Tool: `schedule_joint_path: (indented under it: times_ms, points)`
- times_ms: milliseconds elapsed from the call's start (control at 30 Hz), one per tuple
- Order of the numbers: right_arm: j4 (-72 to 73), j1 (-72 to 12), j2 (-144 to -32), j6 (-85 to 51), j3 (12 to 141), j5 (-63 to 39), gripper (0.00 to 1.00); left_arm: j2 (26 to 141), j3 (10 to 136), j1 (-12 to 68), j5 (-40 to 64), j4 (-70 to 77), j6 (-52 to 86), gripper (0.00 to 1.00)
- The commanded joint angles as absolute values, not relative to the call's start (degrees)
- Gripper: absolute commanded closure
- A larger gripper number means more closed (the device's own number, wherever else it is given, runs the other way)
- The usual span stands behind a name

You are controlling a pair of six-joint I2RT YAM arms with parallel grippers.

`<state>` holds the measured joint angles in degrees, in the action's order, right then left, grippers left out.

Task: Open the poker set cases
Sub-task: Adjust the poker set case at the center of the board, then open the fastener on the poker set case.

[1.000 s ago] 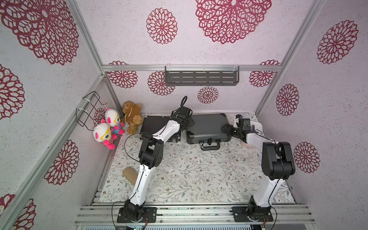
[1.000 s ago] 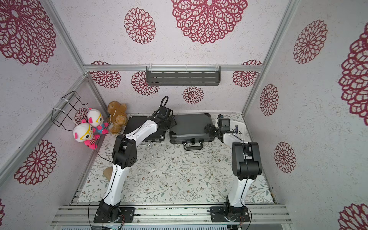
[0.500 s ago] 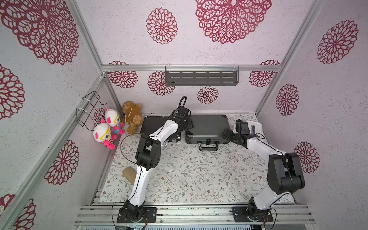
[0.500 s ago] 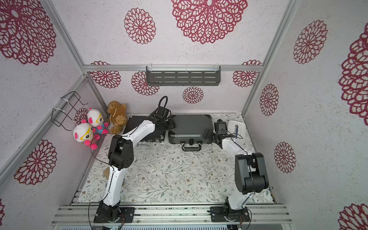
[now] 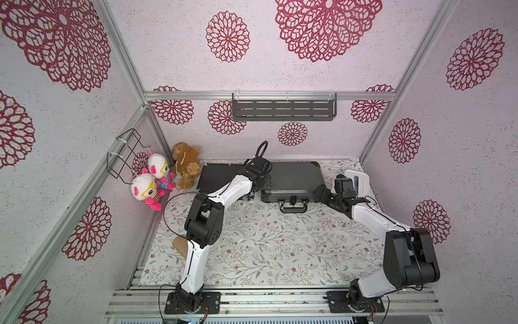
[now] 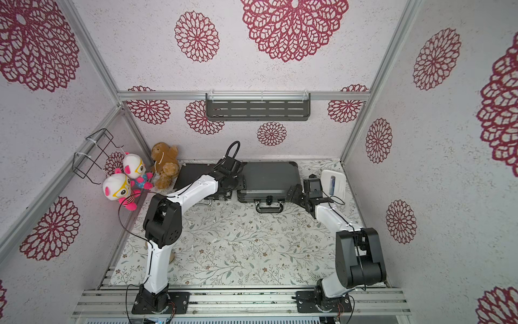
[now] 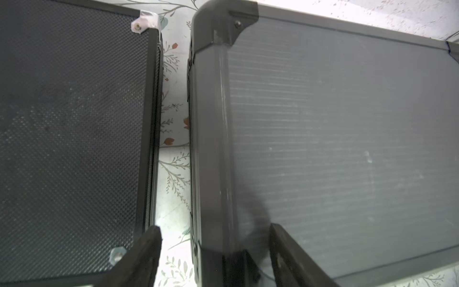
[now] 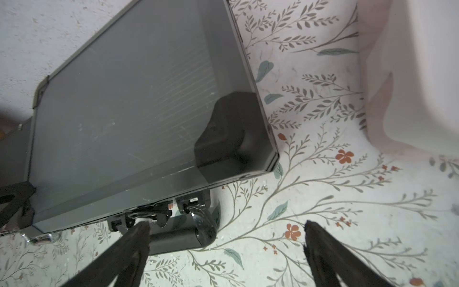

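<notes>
Right pincer [image 8: 225, 223] wider, beside grey case [image 8: 124, 111]

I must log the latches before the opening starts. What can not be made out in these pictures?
Black case: front latches and handle mostly hidden under the left arm in both top views; the left wrist view's edge cuts them off.
Grey case: latches too small in both top views; in the right wrist view a finger of the right gripper covers part of its front.
White box: blurred, cut off in the right wrist view.
</notes>
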<state>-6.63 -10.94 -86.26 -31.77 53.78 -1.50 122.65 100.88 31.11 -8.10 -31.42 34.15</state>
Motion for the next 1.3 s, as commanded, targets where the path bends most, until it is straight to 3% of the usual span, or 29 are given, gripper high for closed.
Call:
schedule_joint_path:
  times_ms: [0,200,333,533,600,700,1000,1267]
  points:
    - [-10.3,-16.7,-83.8,-31.3,56.1,6.9,0.01,121.4,93.9,31.9,-10.3,-34.4,34.1,0.28]
    - [-5.0,-25.5,-83.4,-32.2,52.9,16.2,0.01,117.5,82.6,31.9,-10.4,-25.6,36.1,0.28]
    - [-4.5,-25.9,-86.2,-34.3,54.3,7.3,0.01,117.3,78.5,31.8,-8.7,-22.4,35.2,0.29]
    - [11.5,-28.5,-87.8,-38.3,49.1,-1.5,0.08,113.6,67.6,32.0,-10.7,-12.1,34.3,0.33]
    - [13.1,-28.7,-89.0,-39.8,48.9,-1.2,0.08,111.4,69.6,32.0,-11.7,-17.1,34.8,0.33]
    - [16.8,-29.8,-90.7,-40.2,48.3,-0.3,0.07,109.1,67.2,32.1,-12.5,-12.6,34.3,0.33]
    - [16.3,-31.6,-96.6,-36.8,51.7,6.7,0.07,113.8,71.8,31.8,-9.7,-17.3,34.5,0.33]
    - [16.7,-31.6,-96.0,-35.7,51.0,8.7,0.06,103.1,63.4,31.7,-11.9,-9.2,34.3,0.31]
